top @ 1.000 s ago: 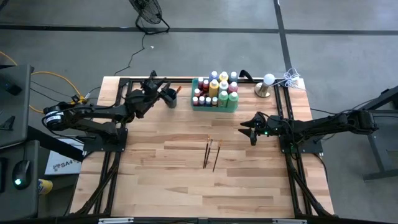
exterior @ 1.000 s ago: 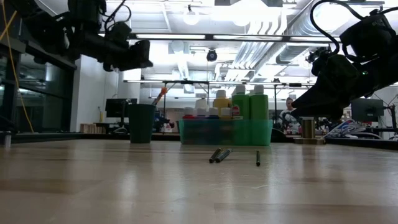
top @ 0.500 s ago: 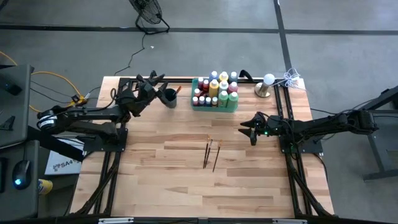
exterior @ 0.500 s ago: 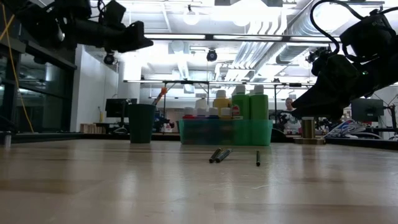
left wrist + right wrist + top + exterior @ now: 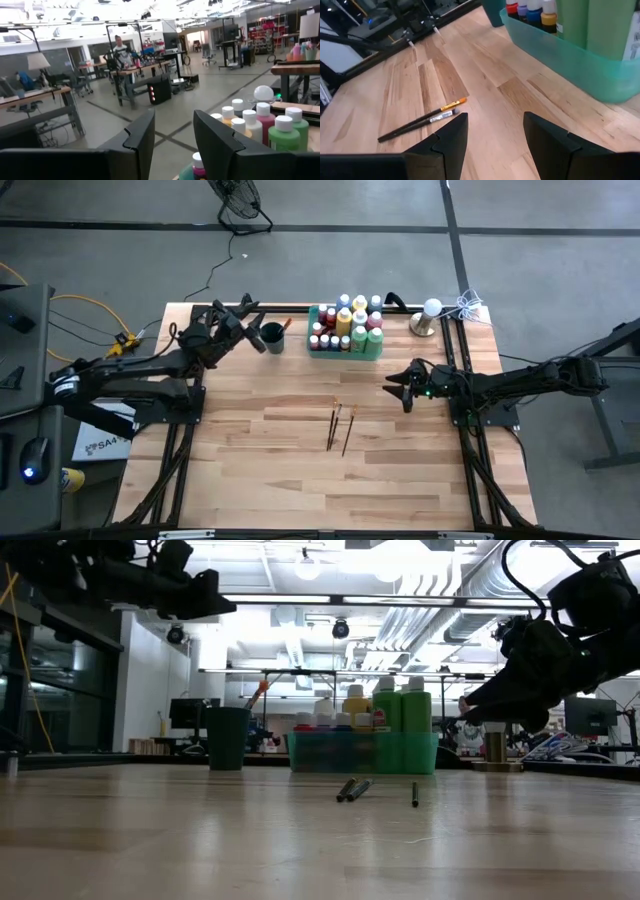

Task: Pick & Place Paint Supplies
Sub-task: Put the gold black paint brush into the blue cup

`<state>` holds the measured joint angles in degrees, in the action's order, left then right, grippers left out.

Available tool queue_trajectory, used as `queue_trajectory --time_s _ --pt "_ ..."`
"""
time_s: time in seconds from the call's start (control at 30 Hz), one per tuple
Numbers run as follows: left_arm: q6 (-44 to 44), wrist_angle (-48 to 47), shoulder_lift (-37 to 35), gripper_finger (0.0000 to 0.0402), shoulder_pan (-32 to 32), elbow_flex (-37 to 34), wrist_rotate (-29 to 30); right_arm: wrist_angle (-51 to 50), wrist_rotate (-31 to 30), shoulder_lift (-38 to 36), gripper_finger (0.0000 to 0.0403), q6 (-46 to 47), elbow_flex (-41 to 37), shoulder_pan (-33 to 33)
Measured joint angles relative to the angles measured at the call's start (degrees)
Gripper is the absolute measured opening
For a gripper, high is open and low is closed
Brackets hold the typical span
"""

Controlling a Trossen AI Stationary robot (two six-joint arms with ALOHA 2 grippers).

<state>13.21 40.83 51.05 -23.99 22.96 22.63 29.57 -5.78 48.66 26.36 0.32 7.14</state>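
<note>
Three thin dark-handled paintbrushes [image 5: 338, 428] lie flat on the wooden table [image 5: 300, 480], mid-surface. Small pale-capped paint bottles [image 5: 347, 323] stand upright inside the translucent green rectangular tray [image 5: 376, 352] at the far edge, beside the dark round cup [image 5: 271, 337]. Left gripper [image 5: 247, 312]: raised above the table near the cup, fingers parted, empty. Right gripper [image 5: 396, 390]: raised between tray and brushes, fingers parted, empty.

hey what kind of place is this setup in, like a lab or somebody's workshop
Most likely a robotics lab or open workshop hall. Beyond the wooden table the left wrist view shows rows of workbenches on a bare concrete floor, and the low view shows exposed ceiling ducts overhead.
</note>
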Motion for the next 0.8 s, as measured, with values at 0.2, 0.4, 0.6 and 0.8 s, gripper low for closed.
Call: queue_trajectory --time_s 0.2,0.4,0.6,0.8 --pt "-0.8 -3.2 -1.5 0.0133 0.0 0.0 0.0 0.1 -3.0 0.0 0.0185 0.9 0.0 0.0" --pt "-3.7 -7.7 -2.6 0.0133 0.0 0.0 0.0 0.3 -3.3 0.0 0.0185 -1.0 0.1 0.0" --pt "-6.2 -12.3 -5.5 0.0133 0.0 0.0 0.0 -1.4 -1.1 0.0 0.0185 1.9 0.1 0.0" --pt "-7.6 -16.3 -7.6 0.0133 0.0 0.0 -0.1 -8.1 5.5 0.4 0.0185 -2.1 5.0 -0.6"
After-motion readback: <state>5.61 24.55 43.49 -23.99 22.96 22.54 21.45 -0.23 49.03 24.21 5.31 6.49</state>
